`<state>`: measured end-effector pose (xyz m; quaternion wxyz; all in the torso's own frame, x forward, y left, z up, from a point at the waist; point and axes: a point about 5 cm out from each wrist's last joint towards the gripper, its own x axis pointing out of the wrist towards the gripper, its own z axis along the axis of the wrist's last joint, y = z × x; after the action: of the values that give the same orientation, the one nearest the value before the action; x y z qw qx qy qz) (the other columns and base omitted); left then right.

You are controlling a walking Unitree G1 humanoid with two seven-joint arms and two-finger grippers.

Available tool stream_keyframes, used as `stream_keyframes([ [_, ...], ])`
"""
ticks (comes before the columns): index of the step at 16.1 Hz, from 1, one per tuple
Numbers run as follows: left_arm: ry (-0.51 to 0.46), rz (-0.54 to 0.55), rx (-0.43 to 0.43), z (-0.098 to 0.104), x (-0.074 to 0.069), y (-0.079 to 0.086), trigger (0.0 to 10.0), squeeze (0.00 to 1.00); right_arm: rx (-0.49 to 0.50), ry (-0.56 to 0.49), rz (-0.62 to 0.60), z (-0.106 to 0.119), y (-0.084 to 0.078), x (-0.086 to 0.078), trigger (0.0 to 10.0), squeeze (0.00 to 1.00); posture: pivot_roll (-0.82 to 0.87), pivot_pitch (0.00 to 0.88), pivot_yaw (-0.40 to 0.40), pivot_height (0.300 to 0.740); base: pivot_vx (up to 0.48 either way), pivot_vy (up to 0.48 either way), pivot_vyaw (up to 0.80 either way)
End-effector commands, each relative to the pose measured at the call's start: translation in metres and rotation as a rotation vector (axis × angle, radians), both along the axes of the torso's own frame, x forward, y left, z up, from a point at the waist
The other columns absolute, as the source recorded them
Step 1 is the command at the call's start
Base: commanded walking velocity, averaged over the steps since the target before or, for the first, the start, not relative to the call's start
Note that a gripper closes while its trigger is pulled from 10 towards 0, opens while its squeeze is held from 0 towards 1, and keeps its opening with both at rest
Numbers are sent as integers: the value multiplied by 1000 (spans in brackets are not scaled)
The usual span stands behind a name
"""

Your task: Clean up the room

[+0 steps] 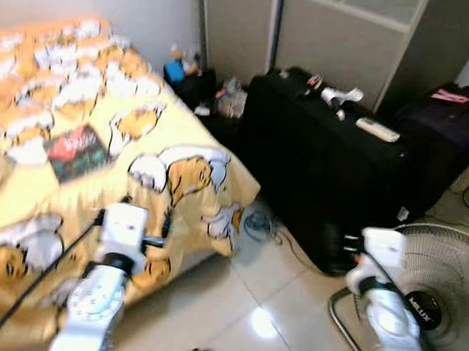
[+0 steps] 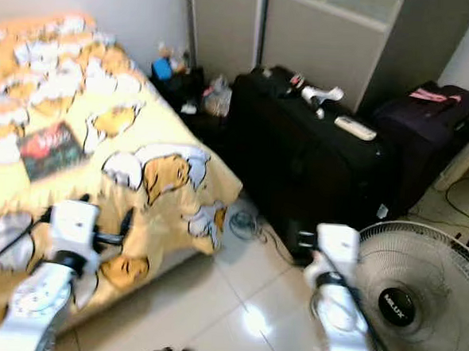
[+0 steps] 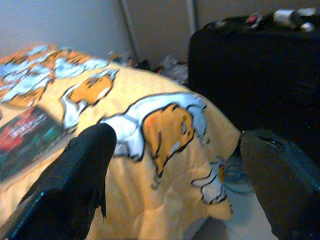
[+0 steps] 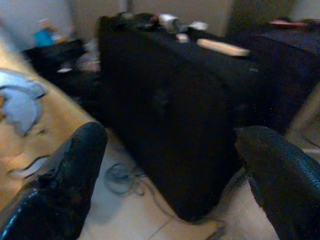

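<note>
2 pincers raised at chest height, fingers spread, nothing held: left gripper (image 3: 175, 175) over the corner of the yellow bedspread (image 1: 142, 130), right gripper (image 4: 170, 175) facing the large black suitcase (image 1: 323, 165); probably a survey pose before any pick. Ahead of left gripper, 1 dark book (image 1: 78, 152) flat on bedspread. Beyond right gripper, atop suitcase: 1 remote (image 1: 377, 129), 1 white object (image 1: 339, 95). Right of it: 1 fan (image 1: 434, 299), 1 purple case (image 1: 449, 117).
</note>
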<state>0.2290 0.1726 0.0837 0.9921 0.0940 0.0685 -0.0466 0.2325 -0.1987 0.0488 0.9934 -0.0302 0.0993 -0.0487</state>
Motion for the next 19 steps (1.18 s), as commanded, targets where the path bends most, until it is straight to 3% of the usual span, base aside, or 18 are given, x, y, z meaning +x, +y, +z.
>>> stream_keyframes([
  [1, -1, -1, 7, 1, 4, 2, 10000, 0, 28, -38, 15, 4, 4, 2, 10000, 1000, 18, 0, 34, 740, 0, 0, 0],
  [2, 4, -7, 9, 1, 5, 2, 10000, 0, 76, -7, -11, 1, 5, 1, 10000, 0, 16, 0, 36, 740, 0, 0, 0],
  [3, 6, -9, 11, 1, 7, 2, 10000, 0, 149, -46, -9, 3, 7, 0, 10000, 0, 13, 0, 38, 740, 0, 0, 0],
  [5, 8, -14, 12, 1, 9, 2, 10000, 0, 195, -51, -3, 5, 8, -1, 10000, 0, 3, 0, 47, 740, 0, 0, 0],
  [6, 10, -16, 11, 0, 10, 2, 10000, 0, 141, -84, -19, 8, 6, -1, 10000, 0, -2, 0, 50, 740, 0, 0, 0],
  [7, 16, -20, 8, -1, 10, 2, 10000, 0, 153, -37, 23, 4, 6, -2, 10000, 0, -8, 0, 52, 740, 0, 292, 0],
  [10, 21, -26, 6, -3, 11, 1, 10000, 0, 172, -32, 36, 4, 8, -5, 10000, 0, -12, 0, 54, 740, 0, 301, 0],
  [19, 23, -25, 16, -4, 10, 4, 10000, 0, 112, -16, 59, 2, 12, -3, 10000, 0, -6, 0, 50, 740, 0, 299, 0],
])
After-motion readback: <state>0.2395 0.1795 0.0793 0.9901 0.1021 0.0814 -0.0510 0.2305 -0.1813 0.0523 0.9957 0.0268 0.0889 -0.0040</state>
